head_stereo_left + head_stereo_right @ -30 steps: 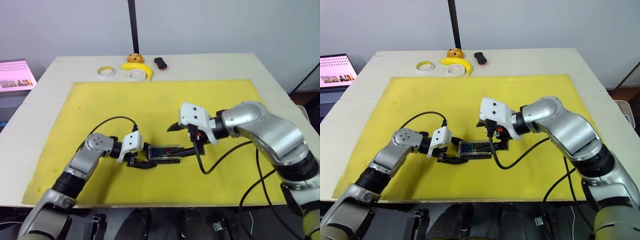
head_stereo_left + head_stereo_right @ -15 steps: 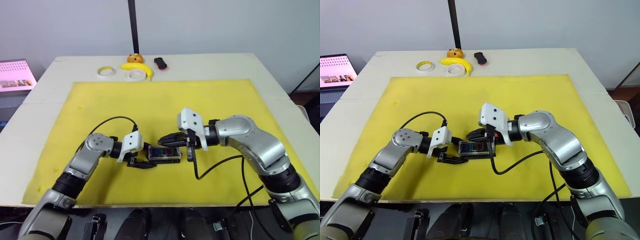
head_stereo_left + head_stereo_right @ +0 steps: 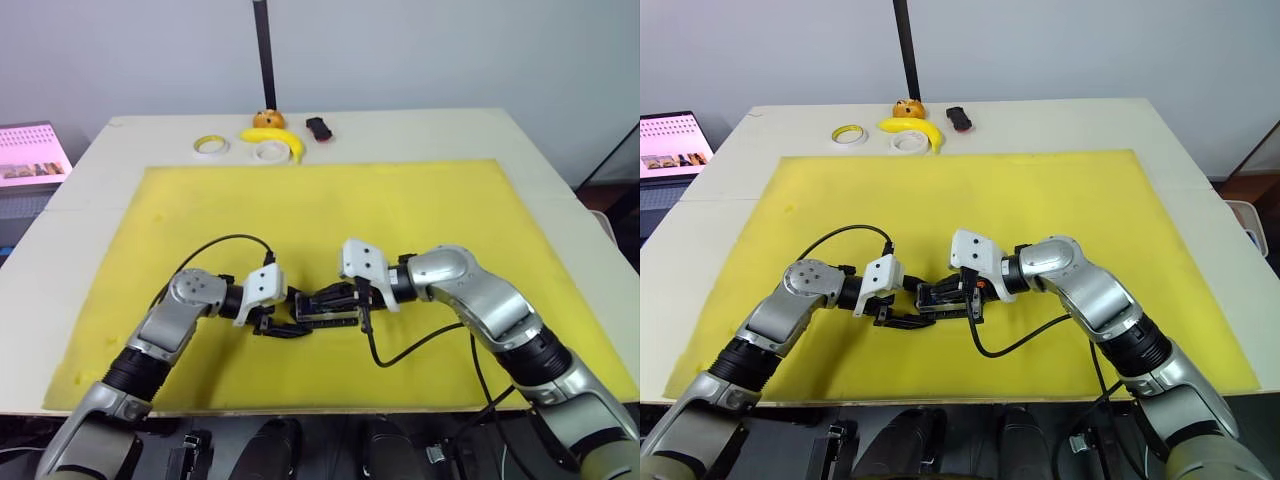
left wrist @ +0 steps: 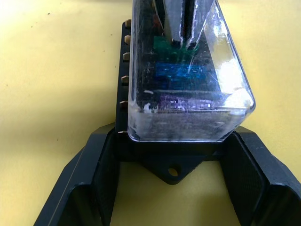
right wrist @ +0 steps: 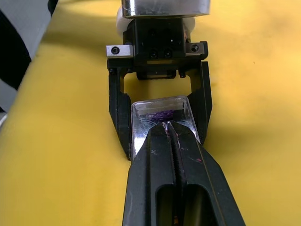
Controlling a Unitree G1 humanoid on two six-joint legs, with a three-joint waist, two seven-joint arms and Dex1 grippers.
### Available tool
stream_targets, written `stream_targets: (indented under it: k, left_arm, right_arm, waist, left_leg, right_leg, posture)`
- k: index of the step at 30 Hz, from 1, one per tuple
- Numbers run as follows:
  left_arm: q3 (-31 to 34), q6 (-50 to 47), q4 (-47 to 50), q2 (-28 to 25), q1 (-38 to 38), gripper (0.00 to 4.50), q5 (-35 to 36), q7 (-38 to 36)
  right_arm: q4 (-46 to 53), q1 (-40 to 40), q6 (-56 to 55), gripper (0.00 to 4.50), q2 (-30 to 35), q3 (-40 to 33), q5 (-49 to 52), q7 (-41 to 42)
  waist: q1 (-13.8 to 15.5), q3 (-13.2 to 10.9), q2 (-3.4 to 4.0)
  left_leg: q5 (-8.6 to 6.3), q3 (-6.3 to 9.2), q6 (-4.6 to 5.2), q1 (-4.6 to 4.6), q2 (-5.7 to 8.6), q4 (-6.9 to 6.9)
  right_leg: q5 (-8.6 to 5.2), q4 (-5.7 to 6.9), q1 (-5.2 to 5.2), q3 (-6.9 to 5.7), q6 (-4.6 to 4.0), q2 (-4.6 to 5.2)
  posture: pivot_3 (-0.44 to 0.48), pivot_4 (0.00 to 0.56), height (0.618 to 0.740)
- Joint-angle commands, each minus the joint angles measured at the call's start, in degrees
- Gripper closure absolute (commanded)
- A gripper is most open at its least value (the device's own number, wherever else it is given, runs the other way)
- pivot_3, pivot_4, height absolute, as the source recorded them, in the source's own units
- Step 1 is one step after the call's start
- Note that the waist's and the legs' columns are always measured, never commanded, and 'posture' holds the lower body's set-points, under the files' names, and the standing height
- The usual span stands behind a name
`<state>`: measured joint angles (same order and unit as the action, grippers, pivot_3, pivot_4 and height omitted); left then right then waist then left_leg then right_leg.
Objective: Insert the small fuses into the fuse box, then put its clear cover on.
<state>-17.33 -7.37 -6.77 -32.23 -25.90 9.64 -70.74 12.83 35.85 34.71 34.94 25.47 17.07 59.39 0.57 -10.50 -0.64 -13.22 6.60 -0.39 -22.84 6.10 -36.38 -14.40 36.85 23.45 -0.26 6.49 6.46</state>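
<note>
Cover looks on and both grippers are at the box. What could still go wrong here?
The right gripper, fingers together, presses on the clear cover near one end; that could tip it or seat it unevenly. The left gripper straddles the fuse box end; a hard push might slide the box on the yellow mat.

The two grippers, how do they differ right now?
The left gripper has its fingers spread, bracketing the end of the black fuse box. The right gripper has its fingers pressed together, resting on top of the clear plastic cover. Both meet at the same box.
</note>
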Motion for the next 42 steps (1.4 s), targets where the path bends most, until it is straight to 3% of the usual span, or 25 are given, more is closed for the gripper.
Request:
stream_targets:
  k: [1,11,16,19,22,30,33,34,40,42]
  left_arm:
    - [0.8,0.0,0.4,0.1,-0.1,1.98,-1.0,2.0]
    - [0.9,0.0,1.5,-0.2,0.8,1.98,-1.2,2.1]
    - [1.2,0.0,1.6,-0.6,1.0,1.98,-1.1,2.2]
    - [1.4,-0.2,1.5,-0.6,0.8,1.98,-1.0,2.3]
    - [1.3,-0.1,1.3,-0.7,0.6,1.98,-1.2,2.3]
    - [0.5,-1.0,0.4,-0.7,0.0,1.98,-2.1,2.6]
    - [0.6,-1.9,0.2,-0.5,-0.4,0.55,-1.9,2.9]
    - [0.6,-2.1,0.2,-0.5,-0.5,0.04,-1.8,2.7]
    - [1.9,-3.3,1.5,-2.2,-0.4,0.00,-0.3,1.4]
    - [2.9,-3.9,2.5,-3.9,0.3,0.00,0.6,0.5]
  right_arm:
    - [-4.5,-1.8,4.1,4.44,1.0,2.8,-3.4,-0.5]
    - [-5.5,-0.8,6.0,4.44,1.4,4.2,-4.3,-0.4]
    - [-2.4,0.4,4.3,4.44,-1.1,-2.8,-0.2,-1.6]
    - [2.2,2.5,8.7,4.44,-1.4,-9.5,6.0,-1.0]
    - [7.1,4.6,14.1,4.44,1.5,-15.8,11.9,0.3]
    - [13.2,-1.4,10.0,4.44,16.4,-18.6,10.3,5.5]
    - [12.8,-4.8,8.0,3.62,21.2,-21.6,9.9,6.7]
    - [12.3,-5.8,7.3,3.03,22.4,-22.3,9.6,7.0]
    - [10.6,-8.6,3.9,0.06,25.3,-23.5,7.9,7.3]
    - [10.3,-8.8,3.3,0.02,25.7,-24.0,8.0,7.7]
  waist:
    - [0.0,0.0,-0.01]
    - [0.0,0.5,0.00]
    - [0.0,0.5,-0.01]
    - [0.1,0.5,0.00]
    - [0.2,0.5,0.05]
    - [0.2,0.5,0.06]
    - [0.2,0.5,0.05]
    - [0.2,0.5,0.05]
    - [0.1,0.5,0.06]
    - [0.0,0.5,0.06]
  left_leg:
    - [0.00,0.00,0.00,0.11,0.00,0.07]
    - [-0.01,0.01,-0.01,0.35,-0.09,0.25]
    - [-0.01,0.01,-0.01,0.34,-0.09,0.27]
    - [-0.01,0.01,-0.01,0.23,-0.10,0.26]
    - [0.00,0.02,0.00,-0.20,-0.08,0.19]
    - [0.00,0.07,0.01,-0.40,-0.07,0.15]
    - [0.00,0.06,0.02,-0.43,-0.07,0.15]
    - [0.00,0.05,0.02,-0.43,-0.07,0.15]
    - [-0.02,0.03,0.05,-0.45,-0.09,0.16]
    - [-0.02,0.03,0.05,-0.46,-0.10,0.16]
  right_leg:
    - [-0.01,-0.04,-0.09,0.00,0.00,0.01]
    - [-0.01,-0.38,-0.24,0.00,0.01,0.01]
    - [-0.01,-0.44,-0.25,0.00,0.01,0.01]
    - [-0.01,-0.44,-0.23,0.00,0.01,0.01]
    - [0.01,-0.44,0.11,0.00,0.00,0.00]
    - [0.07,-0.57,0.17,-0.07,0.08,0.05]
    - [0.06,-0.59,0.18,-0.07,0.09,0.06]
    - [0.06,-0.61,0.18,-0.07,0.09,0.06]
    - [0.07,-0.64,0.20,-0.07,0.09,0.06]
    - [0.07,-0.64,0.22,-0.06,0.09,0.05]
  posture:
    - [0.000,0.150,0.740]
    - [0.000,0.150,0.740]
    - [0.000,0.150,0.740]
    - [0.000,0.150,0.740]
    - [0.000,0.150,0.740]
    - [0.000,0.150,0.740]
    - [0.000,0.150,0.740]
    - [0.000,0.150,0.740]
    - [0.000,0.150,0.740]
    - [0.000,0.150,0.740]
